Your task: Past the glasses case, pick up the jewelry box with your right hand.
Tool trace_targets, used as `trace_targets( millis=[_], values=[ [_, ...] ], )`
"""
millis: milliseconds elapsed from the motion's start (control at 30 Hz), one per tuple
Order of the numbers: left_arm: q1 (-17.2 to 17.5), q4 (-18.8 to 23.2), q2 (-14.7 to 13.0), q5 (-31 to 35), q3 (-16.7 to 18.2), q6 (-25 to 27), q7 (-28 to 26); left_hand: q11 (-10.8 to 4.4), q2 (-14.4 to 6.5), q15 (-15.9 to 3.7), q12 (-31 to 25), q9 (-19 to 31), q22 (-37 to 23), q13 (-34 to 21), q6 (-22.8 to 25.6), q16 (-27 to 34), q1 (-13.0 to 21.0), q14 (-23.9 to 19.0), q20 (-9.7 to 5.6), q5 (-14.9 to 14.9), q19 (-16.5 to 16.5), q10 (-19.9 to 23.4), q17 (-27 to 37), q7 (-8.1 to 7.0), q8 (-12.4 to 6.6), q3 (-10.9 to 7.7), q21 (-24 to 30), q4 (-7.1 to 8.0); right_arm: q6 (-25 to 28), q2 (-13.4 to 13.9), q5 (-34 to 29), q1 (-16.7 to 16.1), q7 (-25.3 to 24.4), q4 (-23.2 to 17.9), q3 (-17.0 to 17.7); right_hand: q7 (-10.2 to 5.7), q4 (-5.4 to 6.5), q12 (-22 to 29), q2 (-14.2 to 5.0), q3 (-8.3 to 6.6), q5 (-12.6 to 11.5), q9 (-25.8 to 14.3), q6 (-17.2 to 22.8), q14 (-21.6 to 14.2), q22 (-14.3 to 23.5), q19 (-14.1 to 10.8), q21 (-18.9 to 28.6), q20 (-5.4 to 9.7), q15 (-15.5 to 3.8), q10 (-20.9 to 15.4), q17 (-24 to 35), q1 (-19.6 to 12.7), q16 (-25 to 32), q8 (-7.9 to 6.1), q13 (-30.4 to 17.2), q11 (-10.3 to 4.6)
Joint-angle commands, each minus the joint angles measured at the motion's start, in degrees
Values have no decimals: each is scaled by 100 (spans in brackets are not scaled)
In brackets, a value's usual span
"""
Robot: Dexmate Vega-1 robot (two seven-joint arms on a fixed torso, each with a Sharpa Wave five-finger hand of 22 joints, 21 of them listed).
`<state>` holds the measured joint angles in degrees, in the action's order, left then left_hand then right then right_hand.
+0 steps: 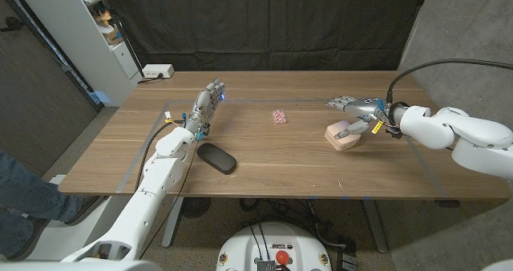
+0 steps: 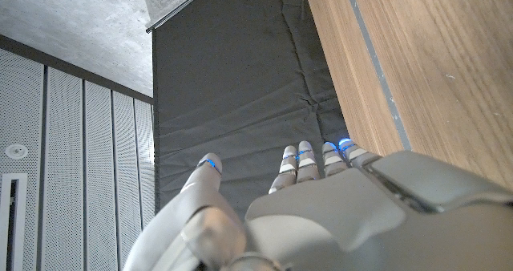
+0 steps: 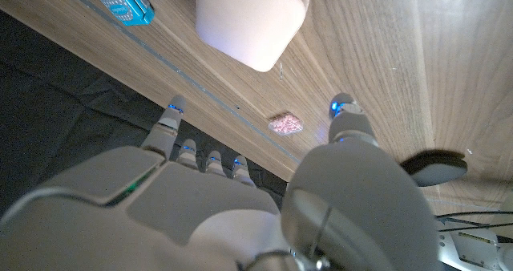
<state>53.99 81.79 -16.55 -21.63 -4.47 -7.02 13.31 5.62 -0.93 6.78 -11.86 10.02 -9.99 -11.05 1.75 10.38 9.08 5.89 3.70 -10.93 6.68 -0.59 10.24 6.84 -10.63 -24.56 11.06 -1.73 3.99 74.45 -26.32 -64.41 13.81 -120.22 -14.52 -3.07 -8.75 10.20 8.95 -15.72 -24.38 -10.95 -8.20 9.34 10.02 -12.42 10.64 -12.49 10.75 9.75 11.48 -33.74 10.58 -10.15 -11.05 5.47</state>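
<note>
The jewelry box [image 1: 342, 137] is a pale pink rounded block on the right half of the table; it also appears in the right wrist view [image 3: 250, 18]. My right hand [image 1: 357, 111] hovers just behind and over it with fingers spread and the thumb [image 3: 346, 115] pointing toward it, holding nothing; the right wrist view shows a gap between hand [image 3: 240, 199] and box. The black oval glasses case [image 1: 216, 158] lies left of centre, near the front edge. My left hand [image 1: 207, 104] stands behind the case, fingers apart and empty.
A small pink sparkly item [image 1: 279, 116] lies between the two hands, mid-table. A blue textured object [image 3: 120, 0] sits on the table beyond the box. A white power strip [image 1: 158, 71] rests at the far left corner. A person's leg [image 1: 24, 192] is at the left edge.
</note>
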Motion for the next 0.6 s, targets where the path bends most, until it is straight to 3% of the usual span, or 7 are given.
trace_targets(
  millis=[33,600],
  values=[
    [14,74,-38,21,-14,70,-34,37,-42,69,-20,18,-32,-15,48,34,2,-6,28,2,18,8,29,44,-21,-16,26,-31,1,-89,-149,313,257,110,-338,-7,16,37,5,21,-40,-13,-51,30,7,10,19,-10,30,364,-4,-70,35,-6,-15,37],
    [-57,9,-17,43,-54,106,-59,37,-50,72,-21,18,-32,-16,65,37,-5,-6,44,1,28,4,29,43,-22,-5,25,-42,-69,-251,-369,600,414,325,-625,-91,26,59,-13,47,-59,-13,-17,13,10,-17,31,-8,15,367,-5,-99,60,-45,-18,27]
  ],
)
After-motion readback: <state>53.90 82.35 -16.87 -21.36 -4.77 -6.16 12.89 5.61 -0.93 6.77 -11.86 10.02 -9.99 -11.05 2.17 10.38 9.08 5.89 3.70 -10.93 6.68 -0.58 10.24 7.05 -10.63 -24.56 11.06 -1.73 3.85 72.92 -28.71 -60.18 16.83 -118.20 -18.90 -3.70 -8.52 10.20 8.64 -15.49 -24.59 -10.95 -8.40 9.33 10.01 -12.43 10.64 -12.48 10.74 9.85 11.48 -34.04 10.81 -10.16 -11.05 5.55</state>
